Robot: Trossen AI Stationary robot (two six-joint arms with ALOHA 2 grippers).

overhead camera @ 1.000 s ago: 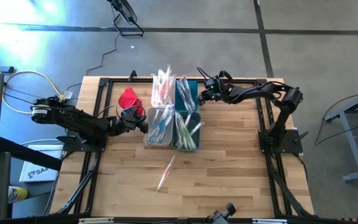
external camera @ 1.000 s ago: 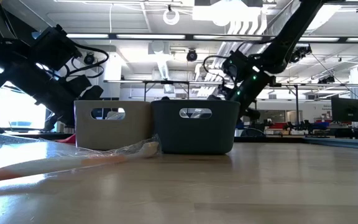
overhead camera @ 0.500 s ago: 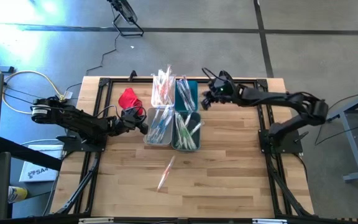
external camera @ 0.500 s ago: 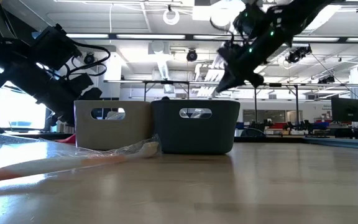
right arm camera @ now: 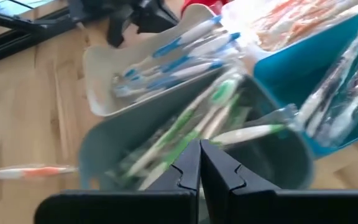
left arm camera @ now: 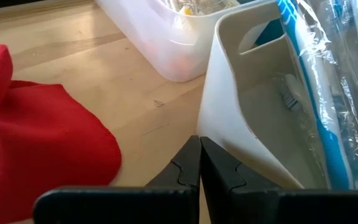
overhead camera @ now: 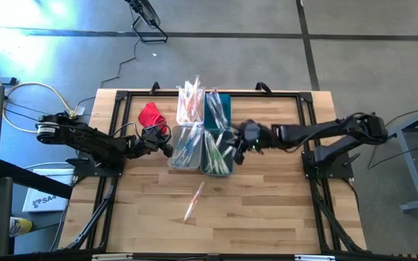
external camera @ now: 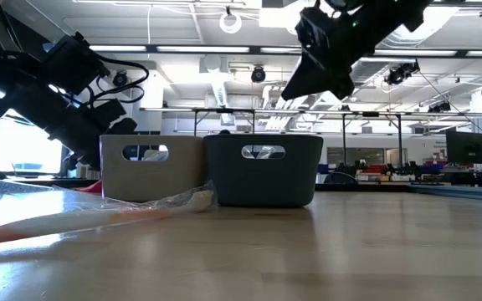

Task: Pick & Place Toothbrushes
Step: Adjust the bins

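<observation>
**One wrapped toothbrush lying loose, the rest sitting sorted in bins**

A single orange-handled toothbrush (overhead camera: 194,201) in a clear wrapper is lying alone on the wooden table (overhead camera: 267,210), well apart from the four bins and nearer the front edge. Its long axis is running on a diagonal, one end pointing toward the bins and the other toward the table's front-left; in the low view it (external camera: 90,219) is lying flat, with its crinkled wrapper spreading out past one end.

The other toothbrushes are standing or leaning bundled in the bins: blue ones in the white bin (overhead camera: 185,146), green ones in the grey bin (overhead camera: 217,151), pinkish ones in the clear bin (overhead camera: 191,102), and more in the teal bin (overhead camera: 217,109). A red cloth (overhead camera: 150,114) is lying beside the clear bin.

The right gripper (overhead camera: 232,143) is hovering over the grey bin with its fingers pressed together, holding nothing. The left gripper (overhead camera: 167,145) is sitting beside the white bin, likewise shut and empty.

The loose toothbrush is probably very light and stiff along its handle, while the film wrapper is likely slippery and apt to crumple or slide under the fingers. Pinching across the handle near mid-length, with the fingers crossing the long axis, seems the safest hold; grabbing only the loose film at the end risks it swinging or slipping free.
</observation>
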